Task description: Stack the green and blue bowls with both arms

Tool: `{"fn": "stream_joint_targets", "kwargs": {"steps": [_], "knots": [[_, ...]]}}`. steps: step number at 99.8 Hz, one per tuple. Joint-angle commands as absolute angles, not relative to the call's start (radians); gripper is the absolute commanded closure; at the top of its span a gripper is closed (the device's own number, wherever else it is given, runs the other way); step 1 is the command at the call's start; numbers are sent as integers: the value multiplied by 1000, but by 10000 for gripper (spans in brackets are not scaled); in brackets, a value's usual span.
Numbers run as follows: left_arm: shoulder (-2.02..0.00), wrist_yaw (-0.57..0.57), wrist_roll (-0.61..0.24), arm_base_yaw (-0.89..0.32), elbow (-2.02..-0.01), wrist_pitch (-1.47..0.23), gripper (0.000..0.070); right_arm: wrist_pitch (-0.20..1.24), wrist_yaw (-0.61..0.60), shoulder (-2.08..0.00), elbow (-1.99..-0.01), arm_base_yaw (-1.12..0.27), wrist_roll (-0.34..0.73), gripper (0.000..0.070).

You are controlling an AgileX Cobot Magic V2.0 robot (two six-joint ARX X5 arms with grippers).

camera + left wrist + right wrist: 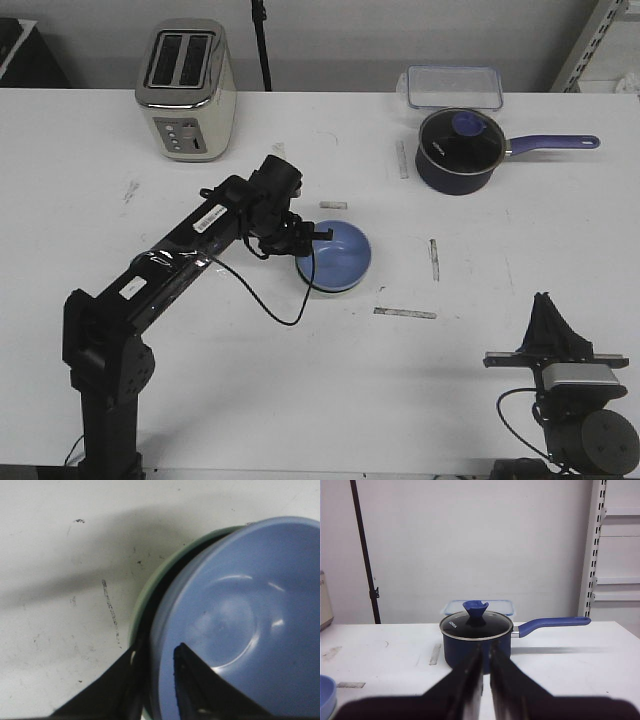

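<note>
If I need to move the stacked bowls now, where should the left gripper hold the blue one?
Probably by the rim, where the left gripper already straddles it: one finger inside the blue bowl, one outside, between it and the green bowl underneath. The thin upright wall suits a pinch from above on the side nearest the left arm; the smooth, shallow inside offers no other hold.

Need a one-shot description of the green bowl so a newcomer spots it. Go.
Start at the toaster at the table's far left and follow the left arm to its left gripper. The green bowl sits under the blue bowl there; only a thin mint rim shows, clearest in the left wrist view.
</note>
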State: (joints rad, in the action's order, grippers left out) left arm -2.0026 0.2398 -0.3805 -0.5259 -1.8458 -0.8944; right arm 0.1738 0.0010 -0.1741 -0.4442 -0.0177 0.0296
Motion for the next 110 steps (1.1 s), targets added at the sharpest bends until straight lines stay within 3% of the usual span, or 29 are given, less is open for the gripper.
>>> {"fn": "stream_joint_targets", "kwargs": {"steps": [1,9,24,86,110], "knots": [[-2024,244,-383,-532,-1875,-894,562,160,1,-171,-445,-19,25,685],[-2020,244,-383,-533,-1875,-894,554,160,1,-171,-445,-19,25,685],[-1997,244,-383,-533,-1875,-896,408,160,1,-171,-445,-19,25,685],[-1842,244,-378,-497,-1864,-932,410,160,1,-171,-445,-19,25,685],[-1708,225,-361,-448,-1731,-797,413,160,1,-171,-445,-19,25,685]]}}
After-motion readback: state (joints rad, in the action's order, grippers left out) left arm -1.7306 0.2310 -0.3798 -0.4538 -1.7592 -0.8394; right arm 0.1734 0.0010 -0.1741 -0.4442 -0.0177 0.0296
